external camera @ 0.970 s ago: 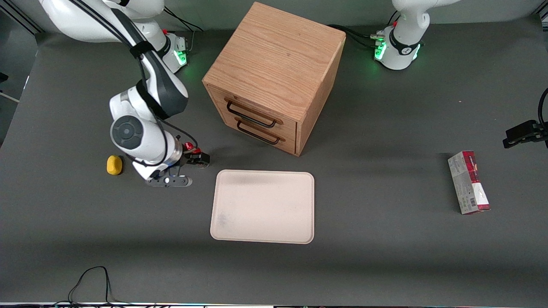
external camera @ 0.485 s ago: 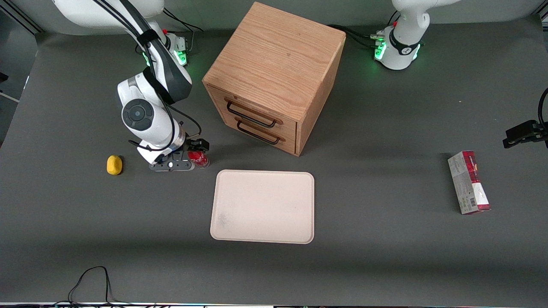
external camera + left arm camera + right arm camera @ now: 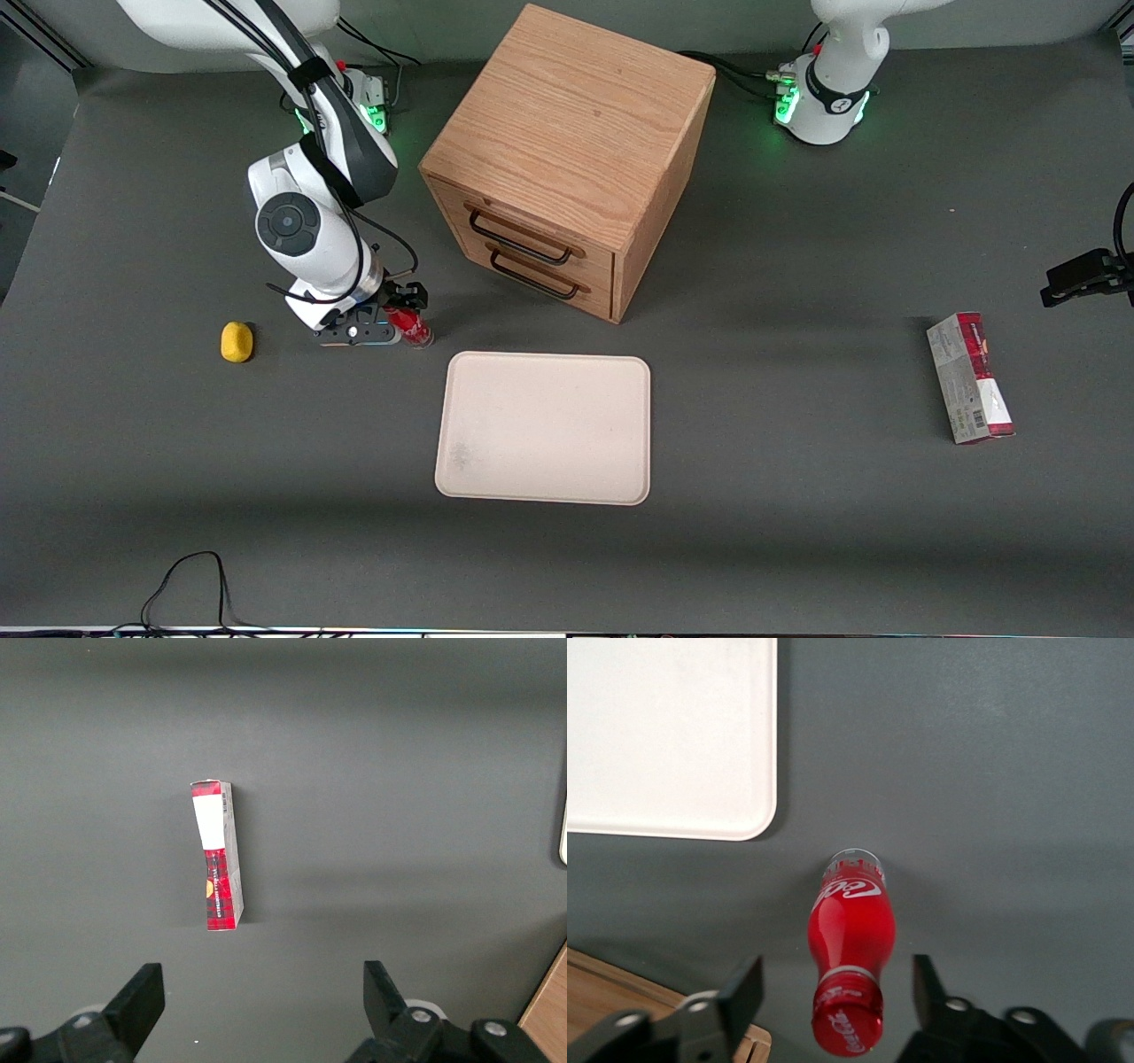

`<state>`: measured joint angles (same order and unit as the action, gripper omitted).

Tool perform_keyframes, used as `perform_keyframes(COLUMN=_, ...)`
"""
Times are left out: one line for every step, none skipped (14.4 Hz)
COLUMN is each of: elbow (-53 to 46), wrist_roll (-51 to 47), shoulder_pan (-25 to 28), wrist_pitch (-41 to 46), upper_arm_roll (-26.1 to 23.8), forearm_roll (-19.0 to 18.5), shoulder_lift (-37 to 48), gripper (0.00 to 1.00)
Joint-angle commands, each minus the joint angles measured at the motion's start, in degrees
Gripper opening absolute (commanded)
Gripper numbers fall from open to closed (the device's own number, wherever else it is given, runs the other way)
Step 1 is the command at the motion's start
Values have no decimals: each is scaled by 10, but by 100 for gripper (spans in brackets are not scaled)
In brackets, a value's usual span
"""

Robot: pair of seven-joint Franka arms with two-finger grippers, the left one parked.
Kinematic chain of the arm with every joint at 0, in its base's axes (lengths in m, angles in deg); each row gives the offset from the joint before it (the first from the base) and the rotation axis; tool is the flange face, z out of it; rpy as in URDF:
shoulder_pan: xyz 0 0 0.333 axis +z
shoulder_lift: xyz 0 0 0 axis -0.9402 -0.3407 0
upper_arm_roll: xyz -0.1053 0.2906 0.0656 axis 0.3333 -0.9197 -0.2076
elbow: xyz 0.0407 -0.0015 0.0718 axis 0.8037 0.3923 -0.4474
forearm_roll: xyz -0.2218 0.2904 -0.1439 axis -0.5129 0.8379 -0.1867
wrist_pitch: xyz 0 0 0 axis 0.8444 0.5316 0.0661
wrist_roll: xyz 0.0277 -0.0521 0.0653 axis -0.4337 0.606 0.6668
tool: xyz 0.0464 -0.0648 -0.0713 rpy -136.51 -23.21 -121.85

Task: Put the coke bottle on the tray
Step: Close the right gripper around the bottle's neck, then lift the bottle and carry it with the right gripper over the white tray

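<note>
Tool (image 3: 396,312) is well above the table (image 3: 797,532) right now, fingers spread wide with the coke bottle (image 3: 410,324) standing upright between them. From the wrist camera you can see the two fingers (image 3: 744,988) either side of the bottle (image 3: 849,948), with a gap on each side, so nothing is gripped. The red cap sits right under the tool and the clear base rests on the table.

The tray (image 3: 545,429) is close by, a bit nearer the front camera than the tool and offset toward the parked arm's end; its rounded corner (image 3: 749,815) shows just past the bottle's base, not touching it. The tray has a faint grey smudge.

The wooden drawer cabinet (image 3: 567,159) stands beside the tool, its two drawers shut. A small yellow lump (image 3: 236,341) lies on the table near the tool. A red-and-grey carton (image 3: 969,377) lies well away, toward the parked arm's end.
</note>
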<state>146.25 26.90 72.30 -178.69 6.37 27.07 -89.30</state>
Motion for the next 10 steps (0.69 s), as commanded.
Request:
perform_keyframes(elbow=15, wrist_roll=3, shoulder_pan=-4, wrist_pitch=-8, upper_arm_roll=1, forearm_roll=-7, shoulder_lift=15, gripper=0)
perform_keyframes(elbow=16, wrist_roll=3, shoulder_pan=-3, wrist_pitch=-8, upper_arm_roll=1, forearm_roll=-7, shoulder_lift=14, gripper=0)
perform_keyframes(elbow=15, wrist_roll=3, shoulder_pan=-4, wrist_pitch=-8, upper_arm_roll=1, forearm_roll=-7, shoulder_lift=12, gripper=0)
perform_keyframes(elbow=15, wrist_roll=4, shoulder_pan=-5, wrist_pitch=-8, upper_arm_roll=1, forearm_roll=-7, shoulder_lift=12, gripper=0)
perform_keyframes(elbow=15, wrist_roll=5, shoulder_pan=-6, wrist_pitch=-8, upper_arm_roll=1, forearm_roll=-7, shoulder_lift=11, gripper=0)
perform_keyframes(elbow=14, wrist_roll=5, shoulder_pan=-6, wrist_pitch=-7, upper_arm_roll=1, forearm_roll=-7, shoulder_lift=11, gripper=0)
perform_keyframes(elbow=12, wrist_roll=9, shoulder_pan=-7, wrist_pitch=-6, upper_arm_roll=1, forearm_roll=-7, shoulder_lift=11, gripper=0)
perform_keyframes(elbow=10, wrist_roll=22, shoulder_pan=-8, wrist_pitch=-4, upper_arm_roll=3, forearm_roll=-7, shoulder_lift=11, gripper=0)
perform_keyframes(elbow=3, wrist_roll=27, shoulder_pan=-9, wrist_pitch=-4, upper_arm_roll=5, forearm_roll=-6, shoulder_lift=11, gripper=0)
perform_keyframes(elbow=-12, wrist_roll=27, shoulder_pan=-10, wrist_pitch=0, upper_arm_roll=5, forearm_roll=-5, shoulder_lift=11, gripper=0)
